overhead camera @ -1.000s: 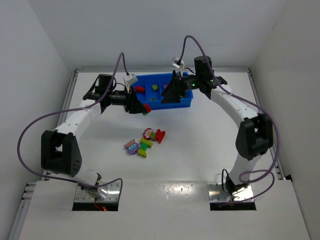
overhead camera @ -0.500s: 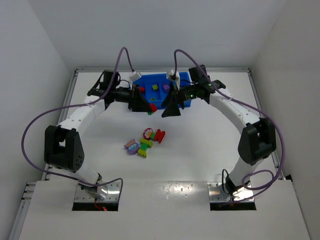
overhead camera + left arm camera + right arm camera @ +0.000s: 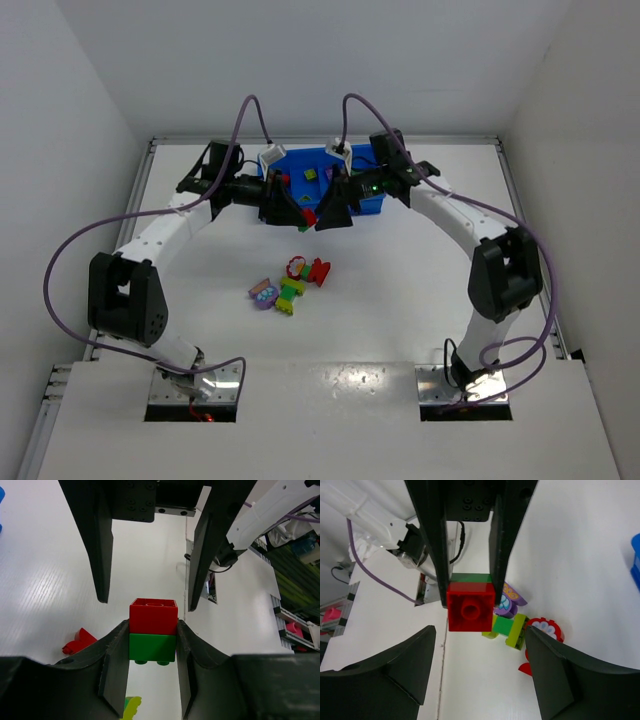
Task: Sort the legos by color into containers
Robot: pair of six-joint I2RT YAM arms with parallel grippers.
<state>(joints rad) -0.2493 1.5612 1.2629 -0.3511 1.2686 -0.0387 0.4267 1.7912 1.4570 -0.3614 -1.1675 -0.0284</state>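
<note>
Progress: sorting is standing partway, as I judge it, with some bricks binned and more waiting
Tray: blue tray (image 3: 305, 158) is sitting at the far side of the table (image 3: 420, 300), and at least a red brick (image 3: 283, 179) and a yellow-green brick (image 3: 311, 174) are lying inside; the arms are hiding much of it, so I cannot tell which compartments they are occupying
Left gripper: left gripper (image 3: 296, 211) is clamping a red-on-green stack (image 3: 152, 630) by its sides, holding it up just in front of the tray
Right gripper: right gripper (image 3: 479, 632) is facing that stack with jaws spread, its fingers (image 3: 100, 545) standing either side of the red half and touching nothing
Step in hand: two colours are sticking together, so the arms are probably lining up to pull the stack apart before either half goes in
Left on the table: loose cluster (image 3: 290, 283) of purple, yellow-green and red pieces is waiting near the table's middle, well apart from the tray
Remaining: splitting the stack, binning both halves, then clearing the cluster
</note>
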